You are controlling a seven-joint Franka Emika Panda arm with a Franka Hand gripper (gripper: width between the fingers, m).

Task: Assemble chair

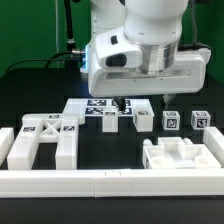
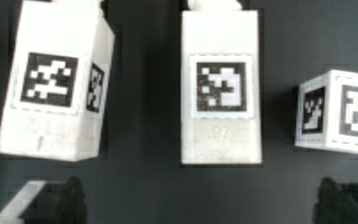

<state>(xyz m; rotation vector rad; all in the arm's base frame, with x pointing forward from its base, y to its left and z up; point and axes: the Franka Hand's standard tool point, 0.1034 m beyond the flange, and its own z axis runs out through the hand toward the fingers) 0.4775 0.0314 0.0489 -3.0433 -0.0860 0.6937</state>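
1. The gripper (image 2: 194, 203) is hovering above the row of legs (image 1: 143, 120) with its fingers (image 2: 43, 200) spread wide and nothing between them. The chair is lying in loose parts on the dark table (image 1: 110, 150), none of them joined.
2. The centred leg (image 2: 224, 90) is sitting straight under the wrist, with a neighbour leg near it on the left and a small block near it on the right. In my judgement, fingers coming down this wide are risking a landing on a neighbour, or a shove that is skewing the row.
3. The plastic is looking smooth and matte. A pinch taken too close to one end is probably letting the leg tip or slide as it rises.
4. The flat panel (image 1: 92, 106) is lying just to the exterior view's left of the row, at its far side. The X-braced frame (image 1: 45, 135) is sitting nearer on that same side, and a recessed blocky part (image 1: 180, 155) is resting near the border rail (image 1: 110, 182) on the exterior view's right. A leg carried low is risking clipping any of them.
5. The arm's body is leaving the fingertips in sight in the exterior view, so I can tell which leg of the row is being lined up.
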